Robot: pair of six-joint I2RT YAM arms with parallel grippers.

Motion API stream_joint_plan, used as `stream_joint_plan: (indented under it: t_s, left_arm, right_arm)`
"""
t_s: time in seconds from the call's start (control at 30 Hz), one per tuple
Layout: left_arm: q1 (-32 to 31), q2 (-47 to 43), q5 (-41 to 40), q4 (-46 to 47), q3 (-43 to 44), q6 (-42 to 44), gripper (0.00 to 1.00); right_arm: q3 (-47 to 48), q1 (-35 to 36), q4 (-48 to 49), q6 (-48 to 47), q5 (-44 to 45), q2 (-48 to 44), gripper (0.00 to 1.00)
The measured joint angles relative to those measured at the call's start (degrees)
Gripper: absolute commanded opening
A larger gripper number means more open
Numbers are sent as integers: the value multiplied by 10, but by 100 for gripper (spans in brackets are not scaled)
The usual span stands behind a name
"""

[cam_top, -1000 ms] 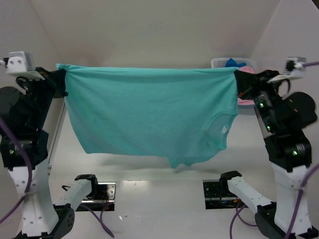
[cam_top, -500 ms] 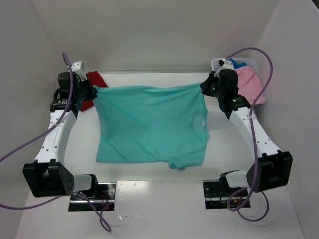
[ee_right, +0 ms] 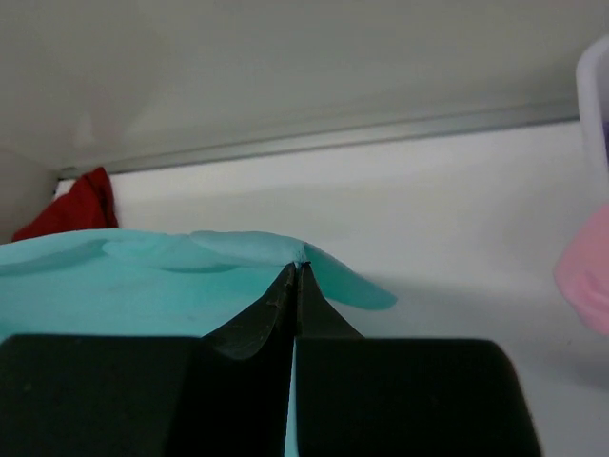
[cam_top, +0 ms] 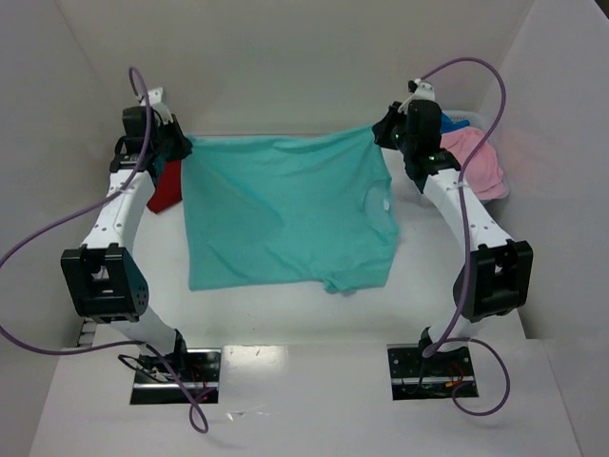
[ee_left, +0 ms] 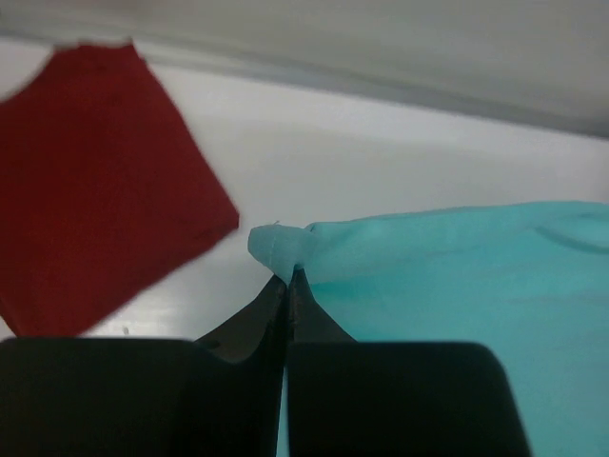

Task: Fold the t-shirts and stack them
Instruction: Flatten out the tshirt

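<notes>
- The teal t-shirt (cam_top: pixel 285 214) is hanging spread over the middle of the white table (cam_top: pixel 285 328), with both of its far corners held; its neck opening is sitting toward its right side, and one sleeve is poking out at its near edge.
- The left gripper (cam_top: pixel 177 149) is pinching the teal t-shirt's far left corner with its black fingers pressed together; in the left wrist view a small tuft of teal cloth is sticking out past the fingertips.
- The right gripper (cam_top: pixel 383 134) is pinching the teal t-shirt's far right corner in the same way, fingers squeezed tight; in the right wrist view the cloth is fanning out to both sides of the tips.
- The far edge of the teal t-shirt is running in a nearly straight line between the two grips; that edge is held up clear of the table.
- A dark red t-shirt (cam_top: pixel 167 187) is lying folded flat just left of the teal t-shirt's far left corner; it is not touching it.
- A pink t-shirt (cam_top: pixel 473 158) is spilling from a white basket (cam_top: pixel 499 181) to the right of the teal t-shirt's far right corner; a scrap of blue cloth (cam_top: pixel 455 121) is showing at the basket's far side.
</notes>
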Motion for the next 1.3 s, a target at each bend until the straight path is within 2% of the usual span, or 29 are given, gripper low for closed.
stream_joint_plan:
  t_s: [0.07,0.23,0.6,0.83,0.97,1.1,1.3]
  left_arm:
    - [0,-2,5,3,65,0,0]
    - [0,-54,15,-19,134,2,0]
    - [0,-391,-9,-54,98,14,0]
    - [-20,-487,-35,-136,85,9,0]
    - [-42,-515,-71,-178,84,-3,0]
    - [-49,-515,-82,-176,65,-15,0]
    - [-49,-436,-79,-130,-38,-32,0]
  right_arm:
    - [36,0,2,-6,1,-5,0]
    - [62,0,-4,-19,3,-64,0]
    - [76,0,-42,-40,12,-356,0]
    - [76,0,-98,-33,-5,-448,0]
    - [75,0,-141,-25,-6,-460,0]
    - [47,0,-152,-23,0,-464,0]
    - [-70,0,-146,-18,13,-436,0]
